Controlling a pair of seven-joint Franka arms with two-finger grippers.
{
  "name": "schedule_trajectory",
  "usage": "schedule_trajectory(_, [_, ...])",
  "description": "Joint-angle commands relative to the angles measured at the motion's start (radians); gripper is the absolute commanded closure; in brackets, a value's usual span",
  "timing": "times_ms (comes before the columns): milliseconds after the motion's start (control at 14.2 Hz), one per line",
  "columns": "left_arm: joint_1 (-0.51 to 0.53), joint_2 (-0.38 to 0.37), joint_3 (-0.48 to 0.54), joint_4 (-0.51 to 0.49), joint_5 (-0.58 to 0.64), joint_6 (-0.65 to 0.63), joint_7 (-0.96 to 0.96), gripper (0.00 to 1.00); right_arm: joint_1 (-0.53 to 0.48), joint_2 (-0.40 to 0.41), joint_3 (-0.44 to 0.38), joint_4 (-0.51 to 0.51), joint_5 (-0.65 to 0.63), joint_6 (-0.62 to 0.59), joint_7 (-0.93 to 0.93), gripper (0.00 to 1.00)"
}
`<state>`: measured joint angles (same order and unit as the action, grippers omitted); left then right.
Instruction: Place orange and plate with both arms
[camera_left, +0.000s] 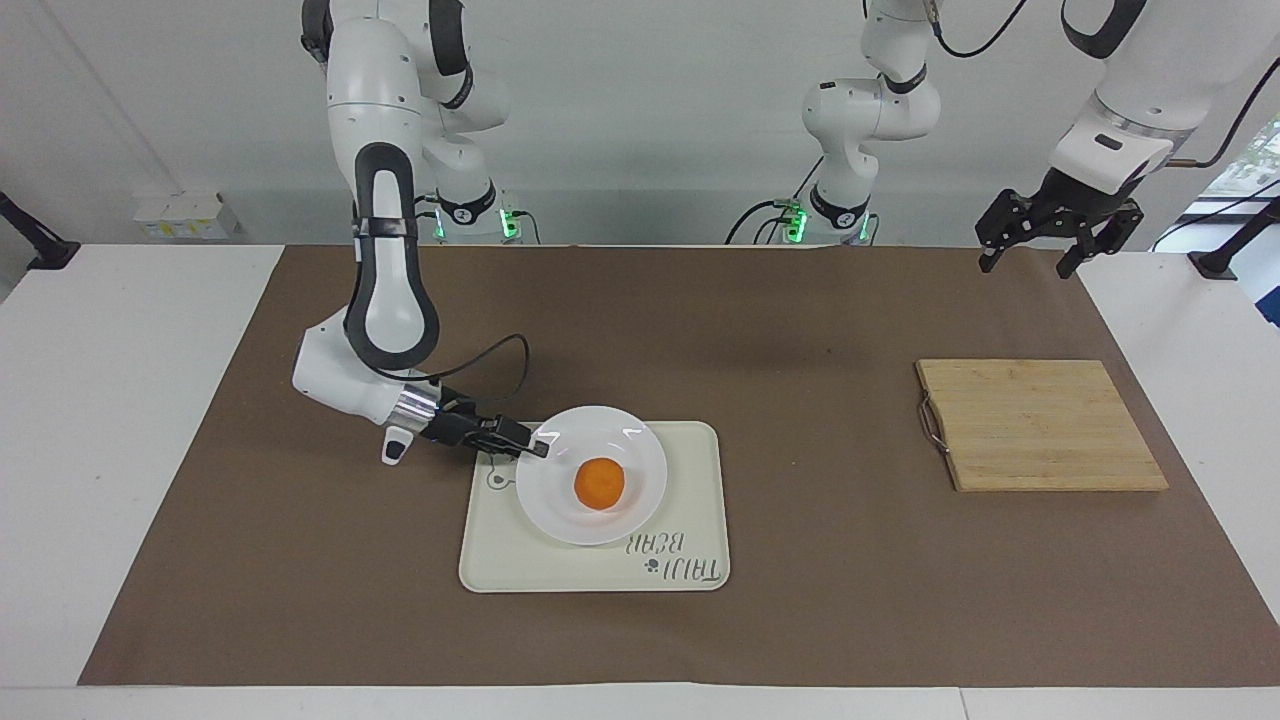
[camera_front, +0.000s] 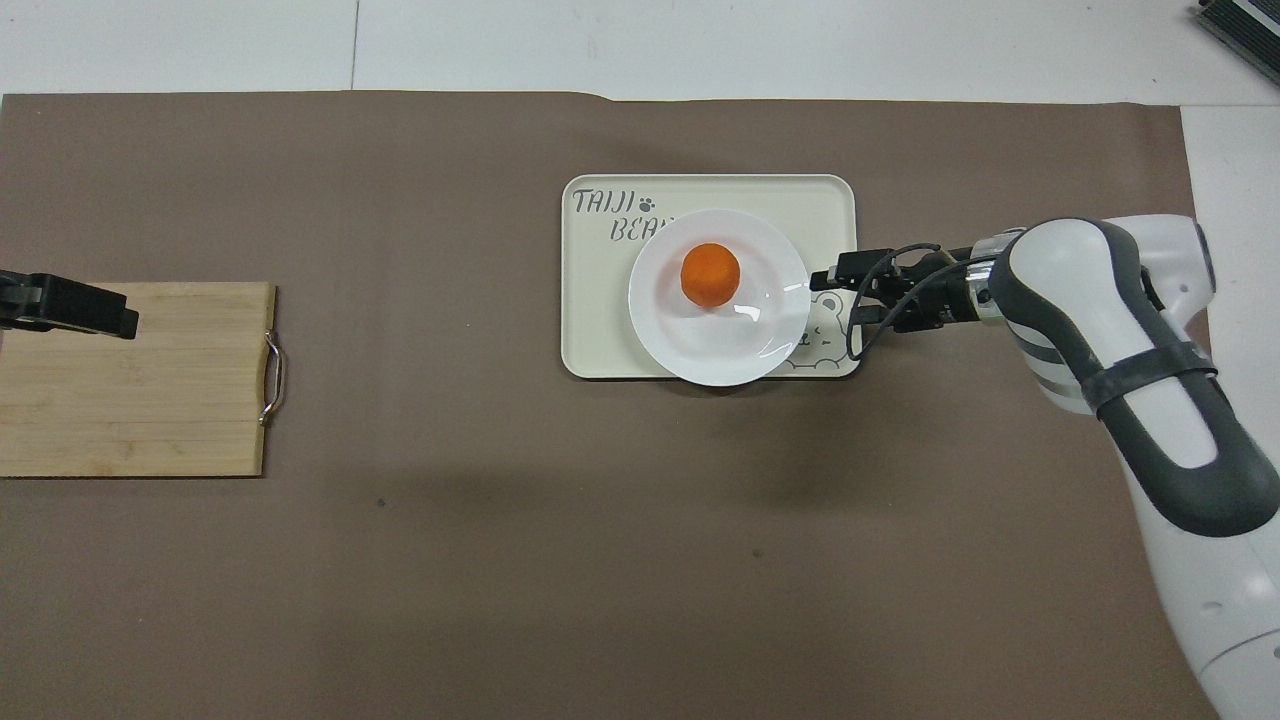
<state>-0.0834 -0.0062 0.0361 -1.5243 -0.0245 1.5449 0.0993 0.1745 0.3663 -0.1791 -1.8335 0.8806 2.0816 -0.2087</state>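
The white plate (camera_left: 560, 510) lies on the cream bear tray (camera_left: 690, 500), with the orange (camera_left: 600, 483) on it a little off centre. In the overhead view the plate (camera_front: 700, 345) covers the tray's (camera_front: 600, 340) middle, and the orange (camera_front: 710, 275) sits on the part of the plate farther from the robots. My right gripper (camera_left: 537, 448) is low beside the plate's rim, toward the right arm's end; in the overhead view the right gripper (camera_front: 822, 275) stands just clear of the rim. My left gripper (camera_left: 1030, 262) waits open and empty, high over the wooden board's end of the table.
A wooden cutting board (camera_left: 1040, 425) with a metal handle lies toward the left arm's end of the brown mat; the left gripper (camera_front: 100, 312) hangs over it in the overhead view. The mat's edge meets white table on three sides.
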Motion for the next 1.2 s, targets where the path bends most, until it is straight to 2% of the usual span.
schedule_trajectory(0, [0.011, -0.006, -0.010, 0.007, 0.018, -0.019, 0.008, 0.00, 0.000, -0.091, 0.003, 0.016, -0.287, 0.000, 0.119, 0.00])
schedule_trajectory(141, [0.011, -0.006, -0.010, 0.007, 0.018, -0.019, 0.007, 0.00, 0.008, -0.162, 0.006, 0.016, -0.481, -0.021, 0.234, 0.00])
schedule_trajectory(281, [0.011, -0.008, -0.010, 0.007, 0.018, -0.019, 0.008, 0.00, 0.005, -0.210, 0.006, 0.028, -0.587, -0.090, 0.297, 0.00])
schedule_trajectory(562, [0.011, -0.008, -0.010, 0.007, 0.018, -0.019, 0.008, 0.00, -0.018, -0.292, -0.003, 0.089, -0.721, -0.263, 0.321, 0.00])
schedule_trajectory(773, [0.011, -0.006, -0.010, 0.007, 0.018, -0.019, 0.008, 0.00, -0.062, -0.357, -0.005, 0.134, -0.774, -0.383, 0.321, 0.00])
schedule_trajectory(914, [0.011, -0.008, -0.010, 0.007, 0.018, -0.029, 0.008, 0.00, -0.076, -0.391, -0.005, 0.152, -0.848, -0.429, 0.315, 0.00])
schedule_trajectory(1125, [0.014, -0.009, -0.008, 0.016, 0.021, -0.043, 0.005, 0.00, -0.102, -0.431, -0.003, 0.152, -0.855, -0.489, 0.307, 0.00])
